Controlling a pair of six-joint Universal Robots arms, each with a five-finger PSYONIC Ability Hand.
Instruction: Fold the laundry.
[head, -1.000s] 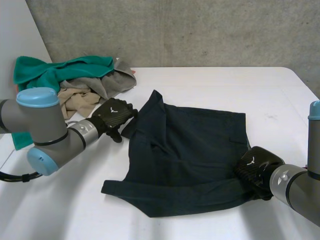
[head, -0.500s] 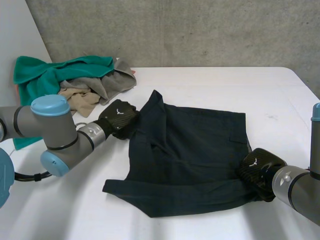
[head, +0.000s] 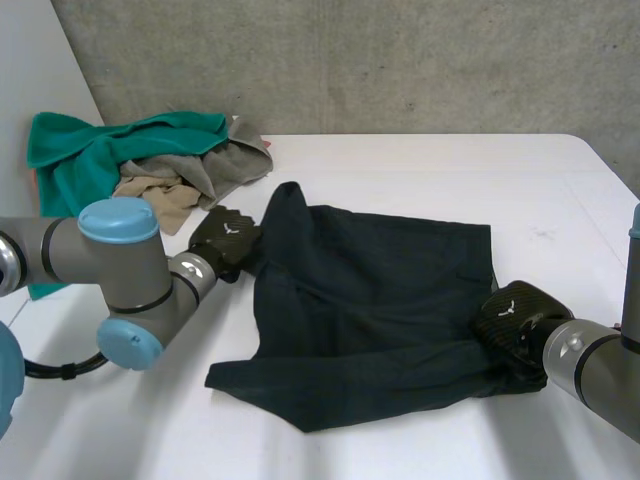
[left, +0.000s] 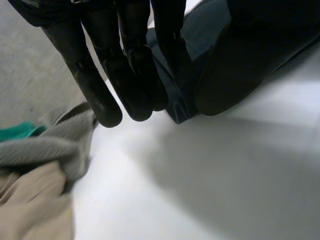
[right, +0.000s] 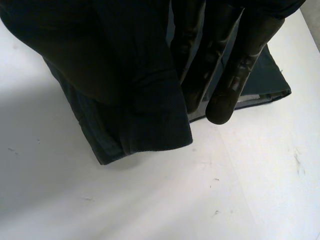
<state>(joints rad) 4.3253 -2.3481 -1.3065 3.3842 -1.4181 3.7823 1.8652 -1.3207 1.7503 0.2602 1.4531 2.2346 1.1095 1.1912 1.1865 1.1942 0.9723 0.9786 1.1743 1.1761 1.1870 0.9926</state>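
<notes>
A dark navy garment (head: 380, 300) lies spread across the middle of the white table (head: 450, 170). My left hand (head: 225, 235) is at its far left corner. In the left wrist view its fingers (left: 125, 65) and thumb pinch a fold of the garment's edge (left: 182, 95). My right hand (head: 510, 320) is at the near right corner. In the right wrist view its fingers (right: 235, 60) press the dark cloth (right: 145, 115) against the thumb, and the hem hangs just above the table.
A pile of laundry (head: 150, 160), green, grey and beige, lies at the table's far left, just behind my left hand. The pile's grey cloth (left: 45, 150) lies close by the left fingertips. Bare table stretches along the back and right.
My left hand moved onto the garment's far left corner and closed on it; that corner shifted slightly left. My right hand kept its grip and shifted only slightly.
</notes>
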